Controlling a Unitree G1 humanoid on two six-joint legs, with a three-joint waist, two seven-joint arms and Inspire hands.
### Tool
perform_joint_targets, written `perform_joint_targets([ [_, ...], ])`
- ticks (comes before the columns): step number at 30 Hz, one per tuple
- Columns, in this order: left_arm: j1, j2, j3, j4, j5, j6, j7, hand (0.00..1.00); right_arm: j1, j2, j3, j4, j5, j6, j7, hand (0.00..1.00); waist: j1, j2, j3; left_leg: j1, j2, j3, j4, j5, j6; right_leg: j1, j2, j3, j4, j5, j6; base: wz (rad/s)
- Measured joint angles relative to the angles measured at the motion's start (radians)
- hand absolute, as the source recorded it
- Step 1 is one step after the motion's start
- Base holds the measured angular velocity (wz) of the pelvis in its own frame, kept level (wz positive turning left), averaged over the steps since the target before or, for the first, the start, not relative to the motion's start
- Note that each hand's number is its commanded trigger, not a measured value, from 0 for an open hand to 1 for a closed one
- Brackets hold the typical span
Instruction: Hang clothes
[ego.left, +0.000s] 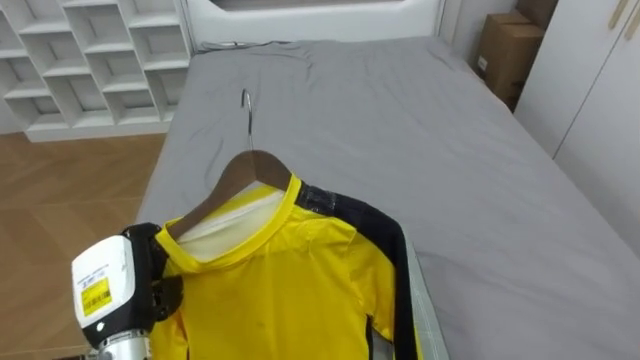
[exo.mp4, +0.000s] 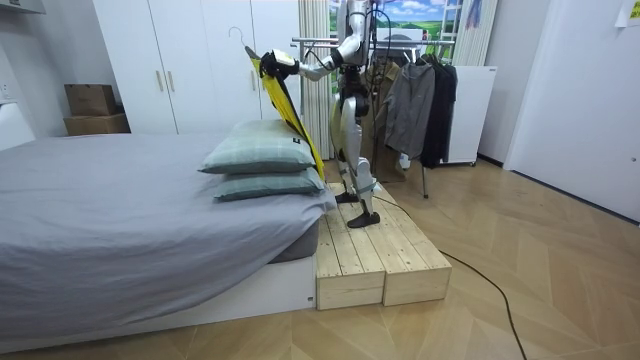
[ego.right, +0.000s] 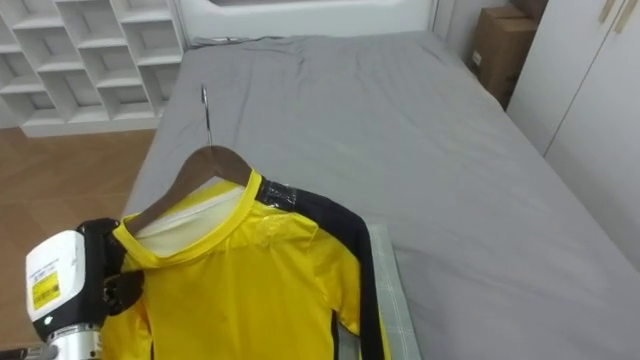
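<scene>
**Q:** Left eye view, what's the left hand (ego.left: 158, 285) doing?

**A:** It's sitting lower left on my feed. The fingers are clamped on the shoulder of the yellow shirt (ego.left: 290, 285), which is draped on the wooden hanger (ego.left: 238, 178) over the grey bed (ego.left: 450, 150).

**Q:** And the room view?

**A:** I'm up on the wooden platform (exo.mp4: 370, 255) with the arm stretched out above 2 pillows (exo.mp4: 262, 160). The clothes rack (exo.mp4: 410, 50) is behind me. The right hand (exo.mp4: 360, 102) is by my hip, but I can't tell what its fingers are doing.

**Q:** Right eye?

**A:** Same scene, and the shirt's bottom is cut off.
</scene>
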Motion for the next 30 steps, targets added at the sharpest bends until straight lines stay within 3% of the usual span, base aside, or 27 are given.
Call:
perform_joint_targets([
  [3, 0.015, -0.001, -0.002, -0.001, 0.003, 0.0, 0.004, 1.0, 0.009, 0.0, -0.075, -0.09, -0.088, -0.01, -0.128, 0.0, 0.002, -0.006, -0.0058, 0.003, 0.0, 0.002, 0.0, 0.0, 0.0, 0.002, 0.0, 0.001, 0.003, 0.0, 0.0, 0.0],
  [6, 0.015, -0.001, -0.021, -0.004, -0.013, 0.001, 0.004, 1.0, 0.012, -0.008, -0.077, -0.188, -0.206, -0.021, -0.249, 0.0, 0.01, -0.014, -0.0115, 0.003, 0.0, 0.002, 0.003, 0.0, 0.0, 0.005, 0.0, 0.003, 0.006, 0.0, 0.0, 0.0],
  [11, 0.016, -0.001, -0.045, -0.046, -0.02, 0.002, -0.009, 1.0, -0.003, -0.017, -0.062, -0.336, -0.399, -0.048, -0.398, 0.0, 0.039, -0.029, -0.009, 0.007, 0.001, 0.005, 0.005, 0.001, 0.001, 0.003, 0.0, 0.004, 0.008, 0.001, -0.001, 0.0],
  [13, 0.018, -0.001, -0.056, -0.076, -0.022, 0.018, -0.032, 1.0, -0.015, -0.021, -0.042, -0.387, -0.452, -0.048, -0.448, 0.0, 0.059, -0.035, -0.0064, 0.005, 0.001, 0.005, 0.005, 0.001, 0.001, 0.001, 0.0, 0.004, 0.008, 0.001, -0.001, 0.0],
  [19, 0.025, -0.002, -0.066, -0.142, -0.031, 0.064, -0.084, 1.0, -0.011, -0.023, -0.031, -0.626, -0.631, -0.048, -0.536, 0.0, 0.092, -0.039, -0.006, 0.013, 0.002, 0.022, 0.0, 0.001, 0.001, 0.0, 0.0, 0.012, 0.011, 0.001, -0.001, -0.04],
  [24, 0.025, 0.005, -0.066, -0.171, -0.018, 0.077, -0.112, 1.0, -0.008, -0.024, -0.019, -0.75, -0.777, -0.05, -0.559, 0.0, 0.102, -0.046, -0.0065, 0.013, 0.003, 0.032, -0.002, 0.001, 0.001, -0.009, -0.001, 0.015, 0.023, 0.001, -0.001, -0.02],
  [30, 0.025, 0.004, -0.068, -0.192, -0.018, 0.086, -0.128, 1.0, 0.016, -0.024, 0.053, -0.9, -0.824, -0.061, -0.579, 0.0, 0.108, -0.05, -0.0063, 0.01, 0.004, 0.032, -0.005, 0.001, 0.001, -0.015, -0.001, 0.015, 0.026, 0.001, -0.001, -0.01],
])
